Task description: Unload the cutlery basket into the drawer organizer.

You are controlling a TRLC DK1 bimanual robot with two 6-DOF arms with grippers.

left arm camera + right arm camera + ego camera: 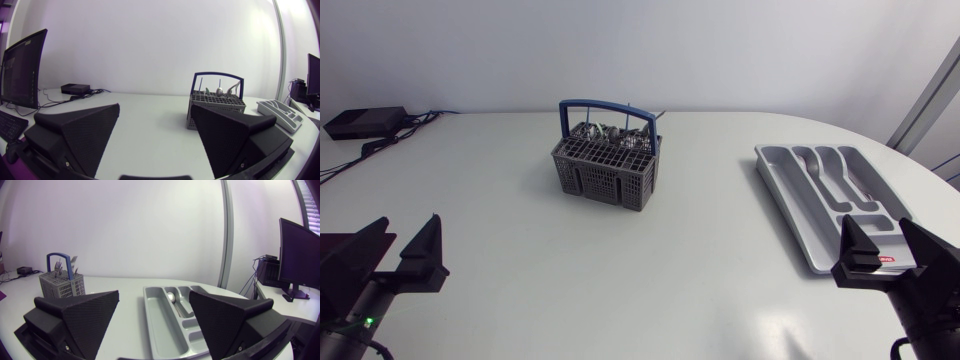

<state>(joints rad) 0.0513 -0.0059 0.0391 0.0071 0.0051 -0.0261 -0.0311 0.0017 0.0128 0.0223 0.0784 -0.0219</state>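
A grey cutlery basket [605, 180] with a blue handle stands at mid-table, with several pieces of metal cutlery [610, 133] upright in it. The grey drawer organizer [788, 195] lies at the right. My left gripper [400, 255] hovers open at the near left, far from the basket [216, 107], which stands ahead of it and to the right. My right gripper [892, 248] is open over the organizer's near end. From the right wrist the organizer [162, 325] runs between and ahead of the fingers, and the basket [62, 284] stands far off to the left. Neither gripper holds anything.
A black box [365, 122] with cables lies at the table's far left corner, also seen from the left wrist as a black box [76, 89]. Bare white tabletop [520, 260] stretches between both grippers and the basket. The table edge curves just behind the organizer.
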